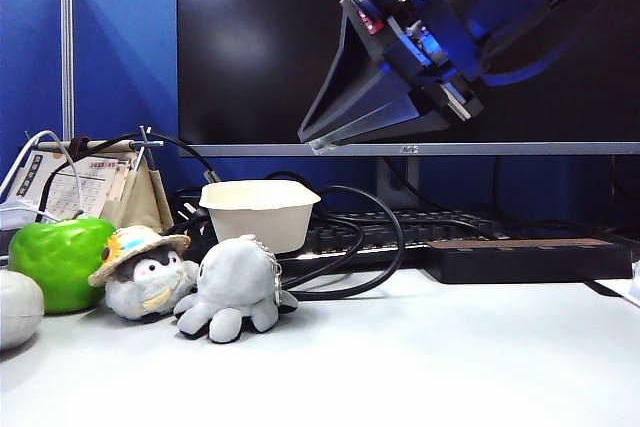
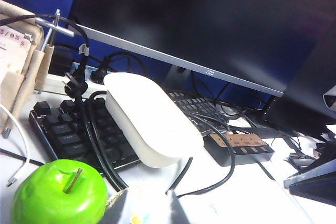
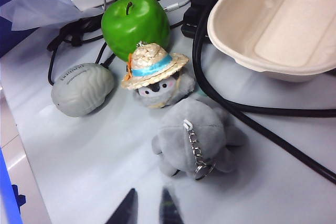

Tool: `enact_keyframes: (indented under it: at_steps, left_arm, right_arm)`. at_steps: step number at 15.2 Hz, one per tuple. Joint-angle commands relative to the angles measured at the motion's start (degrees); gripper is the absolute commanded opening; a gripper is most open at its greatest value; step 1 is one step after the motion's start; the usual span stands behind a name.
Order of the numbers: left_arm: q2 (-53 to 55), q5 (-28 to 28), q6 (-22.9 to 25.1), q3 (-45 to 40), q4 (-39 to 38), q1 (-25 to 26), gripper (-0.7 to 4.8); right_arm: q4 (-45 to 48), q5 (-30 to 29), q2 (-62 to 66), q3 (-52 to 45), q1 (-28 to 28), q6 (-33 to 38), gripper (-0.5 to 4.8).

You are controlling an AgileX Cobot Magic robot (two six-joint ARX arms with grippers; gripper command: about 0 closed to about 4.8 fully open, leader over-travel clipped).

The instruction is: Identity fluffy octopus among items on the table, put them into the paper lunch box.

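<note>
Right gripper [image 3: 148,208] hovering above table [image 1: 420,367], fingertips nearly closed, holding nothing, pointing down at fluffy octopus [image 3: 197,137]. Octopus sitting on table beside penguin plush [image 1: 143,272], green apple [image 1: 60,260] behind. Paper lunch box [image 1: 260,211] resting on cables near keyboard [image 2: 73,135], empty. Left gripper out of view, jaws slightly open.
</note>
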Motion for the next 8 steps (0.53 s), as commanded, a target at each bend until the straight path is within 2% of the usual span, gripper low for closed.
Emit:
enact_keyframes:
  at_steps: [1, 2, 3, 4, 5, 7, 8]
  left_arm:
    - [-0.2, 0.4, -0.2, 0.0, 0.6, 0.0, 0.98]
    - [-0.2, 0.4, -0.2, 0.0, 0.6, 0.0, 0.98]
    - [-0.2, 0.3, -0.2, 0.0, 0.6, 0.0, 0.98]
    - [-0.2, 0.3, -0.2, 0.0, 0.6, 0.0, 0.98]
    - [-0.2, 0.3, -0.2, 0.0, 0.6, 0.0, 0.98]
    - [-0.2, 0.3, -0.2, 0.0, 0.6, 0.0, 0.98]
    - [-0.2, 0.3, -0.2, 0.0, 0.6, 0.0, 0.98]
  right_arm:
    - [0.2, -0.3, -0.2, 0.3, 0.1, 0.0, 0.64]
    - [0.2, -0.3, -0.2, 0.3, 0.1, 0.0, 1.03]
    - [0.2, -0.1, -0.1, 0.3, 0.1, 0.0, 3.51]
    - [0.6, -0.2, 0.3, 0.3, 0.1, 0.0, 3.95]
    - [1.0, -0.6, 0.6, 0.3, 0.1, 0.1, 3.95]
    - [2.0, -4.4, 3.3, 0.3, 0.2, 6.3, 4.06]
    - [3.1, -4.2, 5.8, 0.3, 0.7, 6.4, 4.67]
